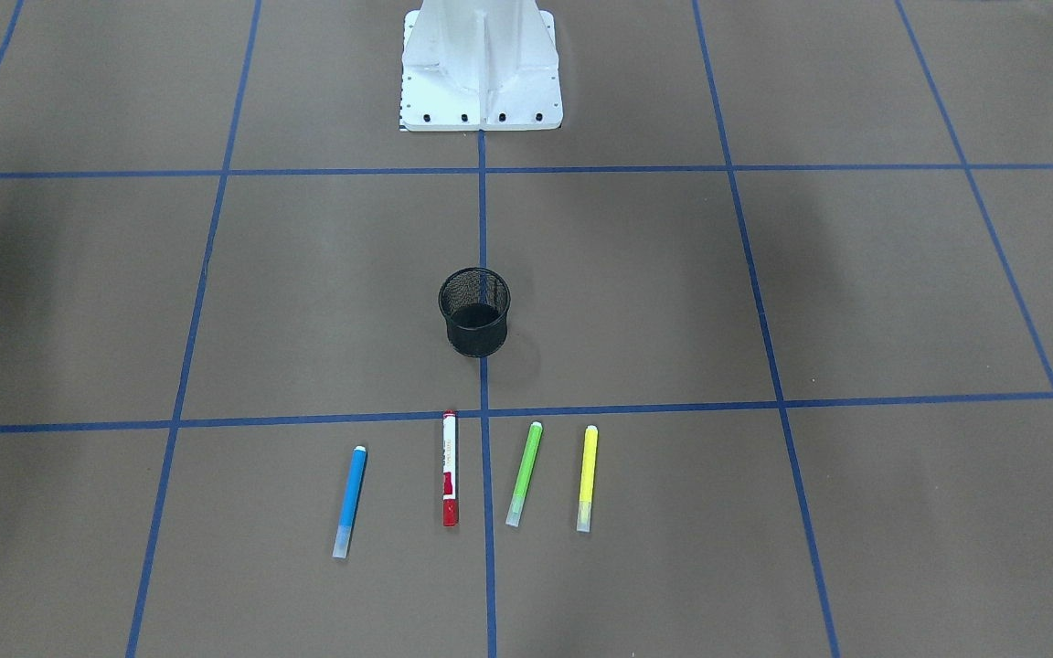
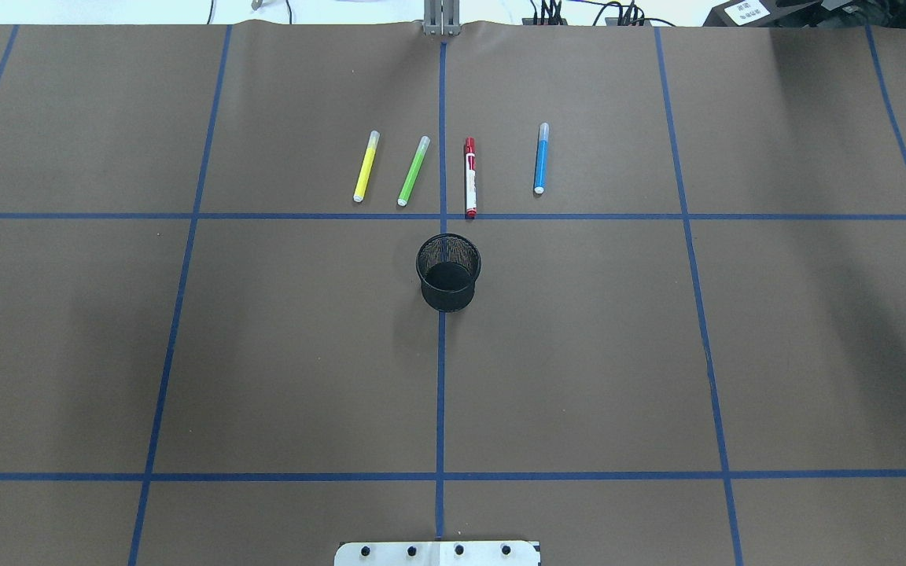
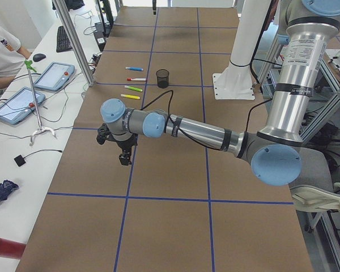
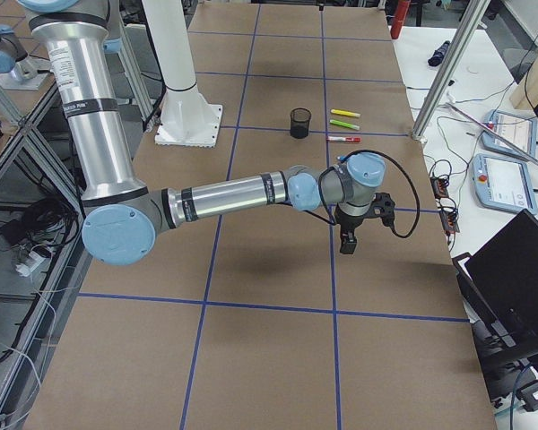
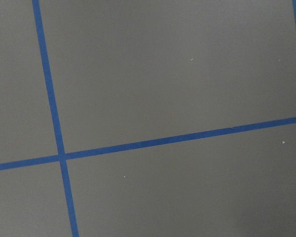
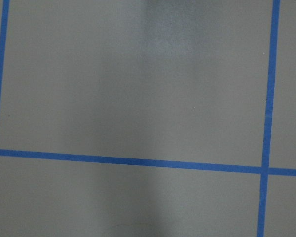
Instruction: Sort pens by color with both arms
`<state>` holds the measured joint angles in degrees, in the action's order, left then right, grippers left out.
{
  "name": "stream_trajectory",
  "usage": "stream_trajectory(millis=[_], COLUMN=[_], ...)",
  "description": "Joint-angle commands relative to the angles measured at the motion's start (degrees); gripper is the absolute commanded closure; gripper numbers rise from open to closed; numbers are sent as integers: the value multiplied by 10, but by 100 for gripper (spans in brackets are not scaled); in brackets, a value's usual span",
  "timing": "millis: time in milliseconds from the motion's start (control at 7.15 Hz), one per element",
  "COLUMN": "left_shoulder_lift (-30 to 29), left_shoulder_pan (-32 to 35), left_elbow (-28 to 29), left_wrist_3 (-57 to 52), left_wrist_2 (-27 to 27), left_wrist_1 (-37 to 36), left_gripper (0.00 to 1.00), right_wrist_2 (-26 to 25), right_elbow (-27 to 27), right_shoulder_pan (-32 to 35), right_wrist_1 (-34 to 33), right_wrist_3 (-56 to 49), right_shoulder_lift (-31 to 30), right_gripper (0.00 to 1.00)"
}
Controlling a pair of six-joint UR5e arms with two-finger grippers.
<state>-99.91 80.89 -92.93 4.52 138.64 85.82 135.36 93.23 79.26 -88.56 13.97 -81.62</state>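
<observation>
Well, the silvery left arm [image 3: 198, 133] and right arm [image 4: 233, 193] stretch over matte brown paper [image 2: 264, 354]. The left gripper [image 3: 124, 157] and right gripper [image 4: 347, 242] hang empty, and I cannot tell how far either is open. A round black mesh cup [image 2: 448, 272] sits at centre. Just beyond it, the slim yellow pen [image 2: 365, 167], green pen [image 2: 414, 171], red pen [image 2: 469, 178] and blue pen [image 2: 540, 158] lie side by side.

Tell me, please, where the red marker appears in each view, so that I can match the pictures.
Front-facing: red marker low centre, second from left in the row.
Overhead: red marker upper centre, third from left.
Exterior left: red marker near the top, left of the cup.
Exterior right: red marker near the top, right of the cup.
Left wrist: not in it.
Right wrist: not in it.
Landmark: the black mesh cup, in all four exterior views.
</observation>
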Motion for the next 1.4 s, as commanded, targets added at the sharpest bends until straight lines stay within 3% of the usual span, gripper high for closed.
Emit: stream_trajectory(millis=[0, 1259], left_shoulder_lift=[9, 42], left_shoulder_pan=[2, 6], left_elbow=[1, -51], left_wrist_3=[7, 9], left_wrist_2=[-3, -7], left_wrist_1=[1, 1], left_gripper=[0, 0], right_wrist_2=[-4, 4], right_elbow=[40, 40], right_shoulder_pan=[5, 11], right_wrist_1=[1, 4], right_wrist_3=[0, -2], right_shoulder_lift=[-41, -62], right_gripper=[1, 1])
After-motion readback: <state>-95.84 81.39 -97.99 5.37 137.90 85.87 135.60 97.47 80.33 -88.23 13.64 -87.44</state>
